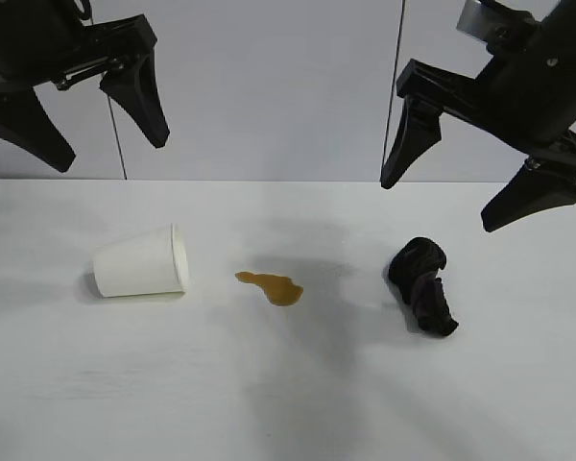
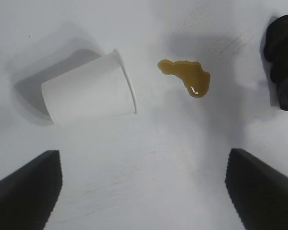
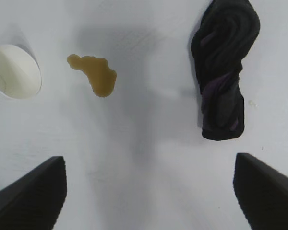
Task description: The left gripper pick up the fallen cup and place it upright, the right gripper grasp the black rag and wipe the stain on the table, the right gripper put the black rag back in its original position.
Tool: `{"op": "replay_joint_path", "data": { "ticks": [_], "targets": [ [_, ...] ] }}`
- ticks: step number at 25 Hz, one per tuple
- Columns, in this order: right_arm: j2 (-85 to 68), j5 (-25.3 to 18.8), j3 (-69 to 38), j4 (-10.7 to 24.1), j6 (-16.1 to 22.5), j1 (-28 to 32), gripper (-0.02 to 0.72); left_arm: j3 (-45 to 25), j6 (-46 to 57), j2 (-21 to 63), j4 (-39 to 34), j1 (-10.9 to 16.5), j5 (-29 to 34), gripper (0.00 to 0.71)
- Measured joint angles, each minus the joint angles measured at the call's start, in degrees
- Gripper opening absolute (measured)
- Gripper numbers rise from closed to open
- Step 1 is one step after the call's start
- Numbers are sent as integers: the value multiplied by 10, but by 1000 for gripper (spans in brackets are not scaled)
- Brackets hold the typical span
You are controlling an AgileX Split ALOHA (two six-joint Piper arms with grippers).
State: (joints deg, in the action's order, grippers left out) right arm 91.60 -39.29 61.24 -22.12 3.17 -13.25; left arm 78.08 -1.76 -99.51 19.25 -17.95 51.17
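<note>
White table (image 1: 288, 403), toppled cup (image 1: 140, 262), both arms cut off above.

Place: a robot test bench, likely a lab
Surface: plain white table (image 1: 288, 403), bare and matte
Backdrop: pale grey wall panels (image 1: 269, 86) with a thin dark seam
Equipment: two black robot arms overhead

Even, bright light falls from above on the white bench (image 1: 288, 403). A soft grey shadow pools behind the stain (image 1: 270, 286) and runs toward the near edge. The cup (image 1: 140, 262) throws a faint shadow to its closed end. A small glint shows on the stain in the left wrist view. Everything stays sharp.
</note>
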Motion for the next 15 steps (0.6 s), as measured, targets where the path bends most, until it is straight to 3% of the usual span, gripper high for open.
{"op": "replay_joint_path", "data": {
  "ticks": [15],
  "targets": [
    [0,0,0,0,0,0,652,0,0,0,0,0,-5,665]
  ]
}}
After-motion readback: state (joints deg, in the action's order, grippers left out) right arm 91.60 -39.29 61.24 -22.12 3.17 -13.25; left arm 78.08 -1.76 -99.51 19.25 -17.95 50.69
